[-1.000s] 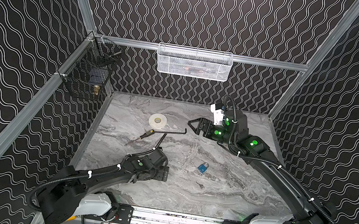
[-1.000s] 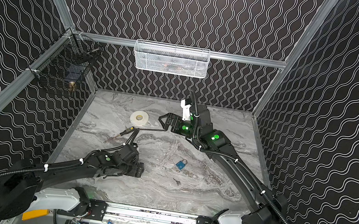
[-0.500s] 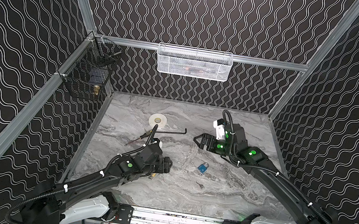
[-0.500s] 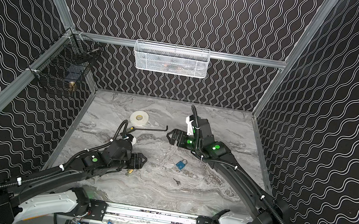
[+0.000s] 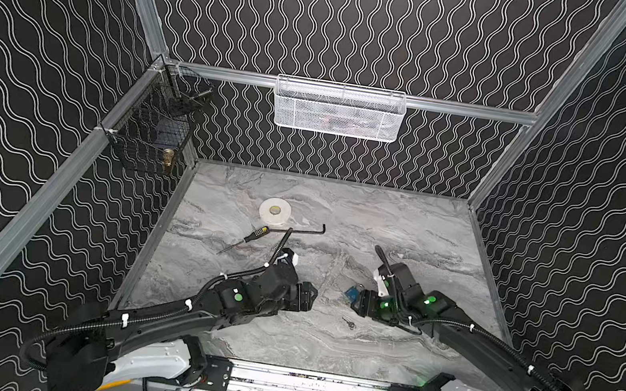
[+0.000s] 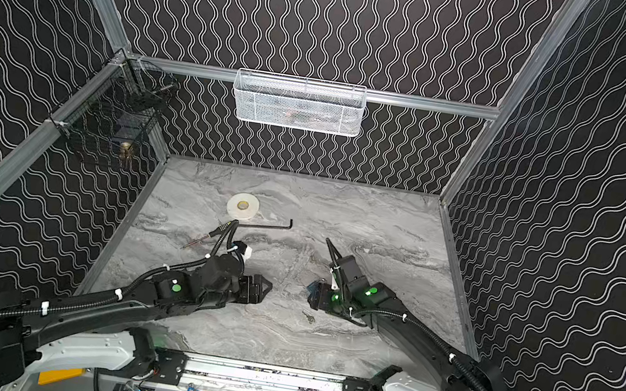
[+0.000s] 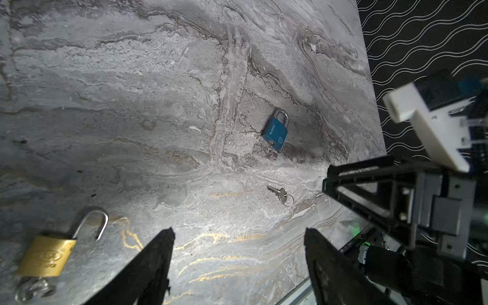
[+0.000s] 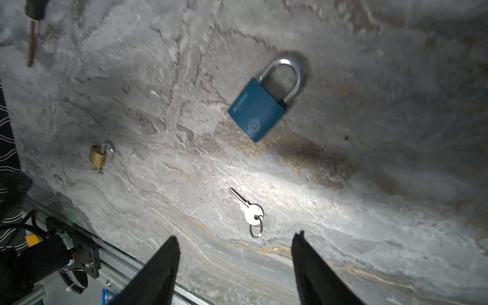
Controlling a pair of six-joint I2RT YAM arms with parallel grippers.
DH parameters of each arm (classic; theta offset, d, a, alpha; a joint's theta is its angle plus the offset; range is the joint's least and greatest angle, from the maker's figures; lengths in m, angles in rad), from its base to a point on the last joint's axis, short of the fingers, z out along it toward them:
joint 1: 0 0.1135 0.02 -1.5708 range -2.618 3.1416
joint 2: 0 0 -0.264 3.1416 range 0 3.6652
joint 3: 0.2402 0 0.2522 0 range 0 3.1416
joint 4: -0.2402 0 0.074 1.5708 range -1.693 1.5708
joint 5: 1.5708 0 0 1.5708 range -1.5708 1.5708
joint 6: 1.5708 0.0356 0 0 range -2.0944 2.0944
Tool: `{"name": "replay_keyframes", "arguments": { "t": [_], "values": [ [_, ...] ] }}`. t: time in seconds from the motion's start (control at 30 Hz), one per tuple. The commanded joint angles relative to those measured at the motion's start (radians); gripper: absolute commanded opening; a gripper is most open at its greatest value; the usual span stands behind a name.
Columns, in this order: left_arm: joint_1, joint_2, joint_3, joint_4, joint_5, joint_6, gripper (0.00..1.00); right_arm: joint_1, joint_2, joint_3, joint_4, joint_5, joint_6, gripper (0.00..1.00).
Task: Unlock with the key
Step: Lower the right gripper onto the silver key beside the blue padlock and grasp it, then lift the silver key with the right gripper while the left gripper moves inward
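The key [image 8: 248, 207] lies flat on the desk [image 8: 369, 184] near the blue padlock [image 8: 257, 112], not touching it. The right pincer [image 8: 236, 236] hovers just beside that padlock, spread and empty. The left pincer [image 7: 237, 232], likewise spread and empty, is farther from it.

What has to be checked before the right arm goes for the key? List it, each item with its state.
1. The key lies free on the table, with nothing on it: ok.
2. The right gripper has its jaws apart and empty, with the key just ahead of them: ok.
3. The left gripper has its jaws apart and empty: ok.
4. The blue padlock lies flat with its shackle shut, apart from the key: ok.
5. This key fits the blue padlock: cannot tell.
6. The brass padlock, its shackle open, lies well clear of the key: ok.
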Motion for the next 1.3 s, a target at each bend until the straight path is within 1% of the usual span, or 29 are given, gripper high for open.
{"name": "replay_keyframes", "arguments": {
  "t": [0.0, 0.07, 0.13, 0.3, 0.4, 0.5, 0.67, 0.87, 1.0, 1.13, 1.27],
  "values": [
    [-0.021, 0.017, -0.003, 0.060, -0.048, -0.031, 0.83, 0.051, 0.020, -0.024, -0.004, 0.052, 0.112, 0.59],
    [-0.024, 0.029, -0.002, 0.069, -0.047, -0.038, 0.84, 0.079, 0.045, -0.029, -0.001, 0.067, 0.145, 0.55],
    [-0.026, 0.043, 0.003, 0.079, -0.032, -0.029, 0.84, 0.111, 0.064, -0.037, 0.017, 0.090, 0.181, 0.49],
    [-0.029, 0.043, -0.001, 0.066, -0.051, -0.033, 0.85, 0.135, 0.114, -0.057, 0.072, 0.101, 0.231, 0.40],
    [-0.029, 0.043, -0.007, 0.062, -0.051, -0.035, 0.85, 0.146, 0.145, -0.054, 0.096, 0.101, 0.236, 0.38],
    [-0.029, 0.039, -0.002, 0.039, -0.061, -0.036, 0.86, 0.153, 0.164, -0.047, 0.083, 0.117, 0.241, 0.34],
    [-0.029, 0.041, -0.011, 0.050, -0.064, -0.040, 0.86, 0.155, 0.194, -0.060, 0.114, 0.131, 0.246, 0.29],
    [-0.029, 0.059, -0.006, 0.047, -0.060, -0.041, 0.86, 0.159, 0.202, -0.069, 0.123, 0.160, 0.252, 0.20],
    [-0.029, 0.067, -0.003, 0.048, -0.067, -0.057, 0.87, 0.159, 0.204, -0.061, 0.128, 0.171, 0.250, 0.08],
    [-0.028, 0.071, -0.006, 0.074, -0.059, -0.073, 0.87, 0.158, 0.212, -0.053, 0.125, 0.176, 0.246, 0.04],
    [-0.029, 0.081, -0.005, 0.093, -0.043, -0.108, 0.87, 0.149, 0.194, -0.081, 0.185, 0.151, 0.253, 0.00]
  ]
}}
